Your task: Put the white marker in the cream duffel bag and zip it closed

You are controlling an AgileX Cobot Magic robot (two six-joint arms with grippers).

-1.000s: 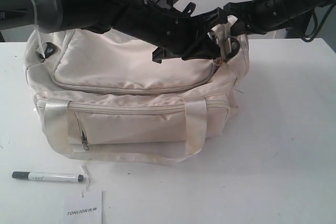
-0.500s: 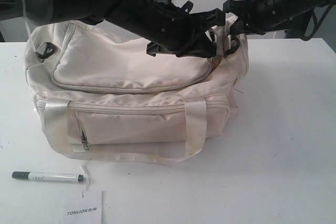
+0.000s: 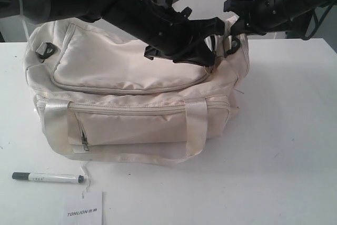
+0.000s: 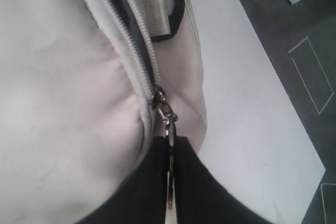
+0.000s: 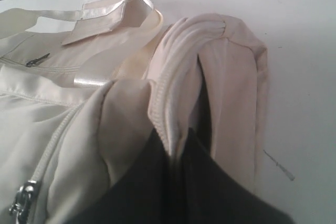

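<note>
Exterior view: the cream duffel bag [image 3: 131,98] is sitting in the middle of the white table [image 3: 284,146], front pocket facing the camera, handles hanging down the front. The white marker [image 3: 47,177] is lying flat on the table in front of the bag's left corner, outside the bag and well apart from both arms, dark cap pointing left. A white card [image 3: 84,210] printed TONLION is lying just beside it, nearer the camera. Both arms are reaching over the bag's right end. The left gripper [image 3: 209,60] is coming in across the top panel, and the right gripper [image 3: 231,38] is coming in from the right at the end with the black ring [image 3: 234,46]. In the left wrist view, the left gripper [image 4: 170,148] is pinching the metal zipper pull [image 4: 168,116] of the top zipper, its dark fingers [image 4: 199,182] pressing together on the pull. The zipper tracks are standing parted on the ring side of the slider, with dark lining showing between them. In the right wrist view, the right gripper [image 5: 176,140] is clamping a bunched fold of the bag's end fabric, jaws squeezing tight on it. The table is showing beyond the fold.
</note>
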